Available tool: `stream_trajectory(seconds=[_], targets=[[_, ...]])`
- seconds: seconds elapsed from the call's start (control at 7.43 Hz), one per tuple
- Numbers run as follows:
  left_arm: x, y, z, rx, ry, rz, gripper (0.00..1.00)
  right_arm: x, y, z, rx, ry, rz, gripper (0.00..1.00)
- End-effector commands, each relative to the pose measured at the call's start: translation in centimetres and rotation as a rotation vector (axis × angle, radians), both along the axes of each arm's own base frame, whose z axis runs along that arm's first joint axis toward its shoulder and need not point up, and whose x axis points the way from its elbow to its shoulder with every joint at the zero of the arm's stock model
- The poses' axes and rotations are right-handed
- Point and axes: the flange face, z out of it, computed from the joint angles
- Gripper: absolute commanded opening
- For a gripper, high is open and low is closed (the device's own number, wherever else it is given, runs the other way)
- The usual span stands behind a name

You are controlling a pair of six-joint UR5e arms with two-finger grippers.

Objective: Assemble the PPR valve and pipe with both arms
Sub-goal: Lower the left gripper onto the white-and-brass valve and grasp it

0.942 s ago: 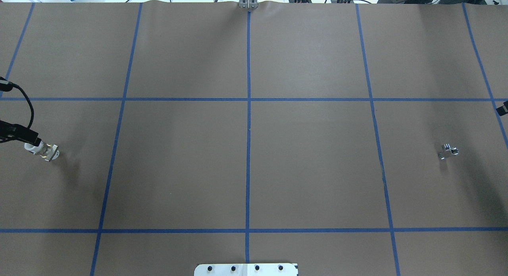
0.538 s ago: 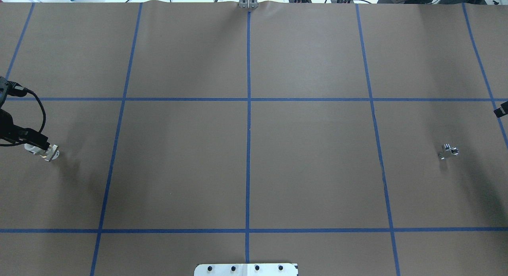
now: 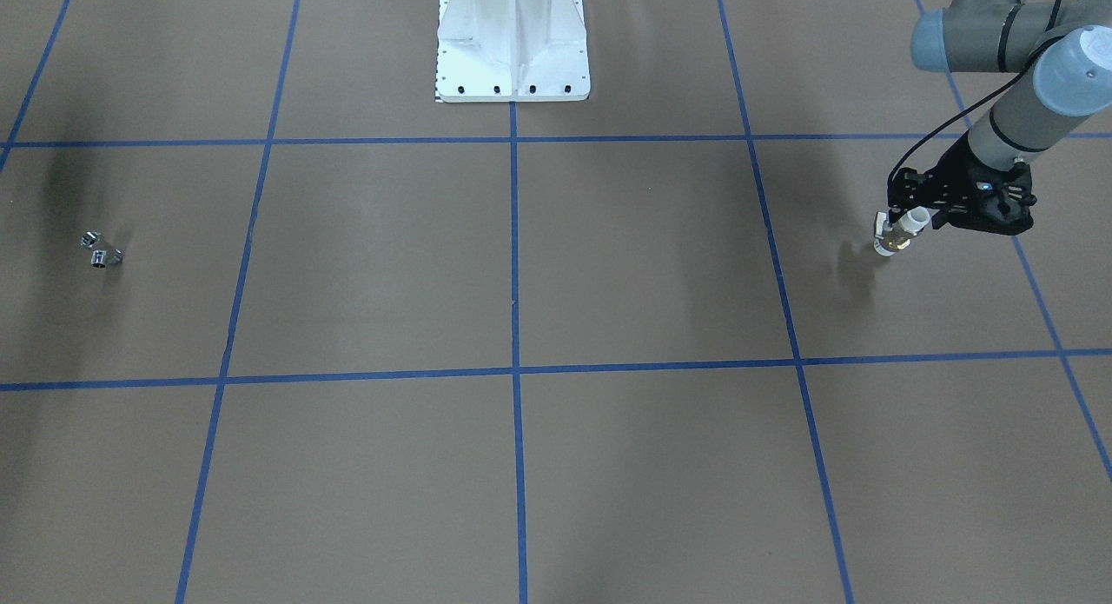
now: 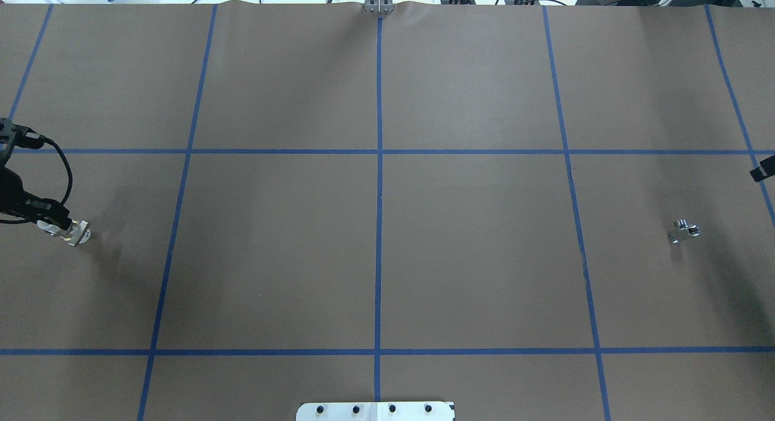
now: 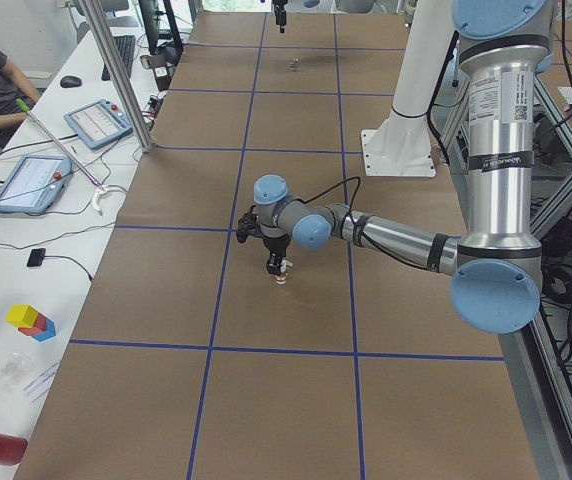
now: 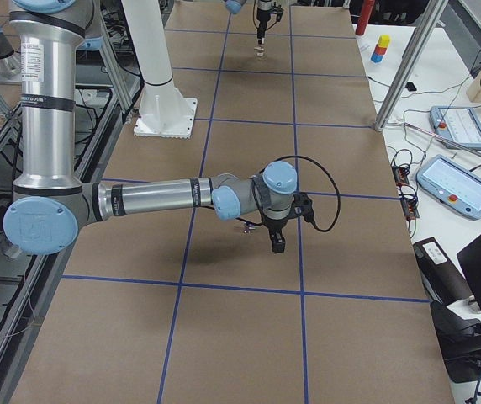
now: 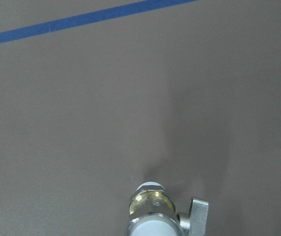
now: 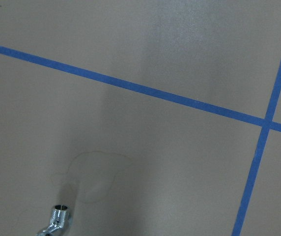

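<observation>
Your left gripper point(image 3: 903, 223) sits over the standing PPR valve point(image 3: 894, 237), closure unclear, while the pipe point(image 4: 684, 231) lies nearest your right gripper point(image 4: 762, 169), whose opening can't be told.

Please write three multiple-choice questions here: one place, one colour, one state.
1. The small shiny silver metal angled fitting lies on the robot's: A left side; B right side; C centre.
2. The tape lines on the brown table cover are: A red; B yellow; C blue.
3. The fitting is: A lying free; B held in jaws; C joined to the valve.
Answers: B, the overhead view shows it on the right; C, the grid is blue; A, nothing touches it, and the stubby brass-and-white valve is far off at the left gripper.
</observation>
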Motion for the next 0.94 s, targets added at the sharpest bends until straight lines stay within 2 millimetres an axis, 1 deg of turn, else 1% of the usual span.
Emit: stream_trajectory(seconds=[0.0, 0.13, 0.27, 0.4, 0.67, 0.81], targets=[[0.0, 0.0, 0.3, -0.001, -0.003, 0.004, 0.0, -0.1, -0.1, 0.1, 0.006, 0.014, 0.0, 1.0], [0.0, -0.1, 0.0, 0.002, 0.0, 0.001, 0.0, -0.1, -0.1, 0.1, 0.014, 0.02, 0.002, 1.0], [0.0, 0.1, -1.5, 0.015, 0.025, 0.006, 0.0, -0.1, -0.4, -0.1, 0.02, 0.028, 0.006, 1.0], [-0.3, 0.7, -4.3, 0.028, 0.065, 0.016, 0.0, -0.1, -0.7, -0.3, 0.025, 0.03, 0.007, 1.0], [-1.1, 1.6, -8.2, 0.005, 0.083, 0.01, 0.0, -0.3, -1.2, -1.0, 0.033, 0.024, 0.011, 1.0], [-0.5, 0.8, -11.4, -0.022, 0.105, -0.049, 0.0, -0.4, -1.5, -1.6, 0.018, 0.018, 0.038, 1.0]])
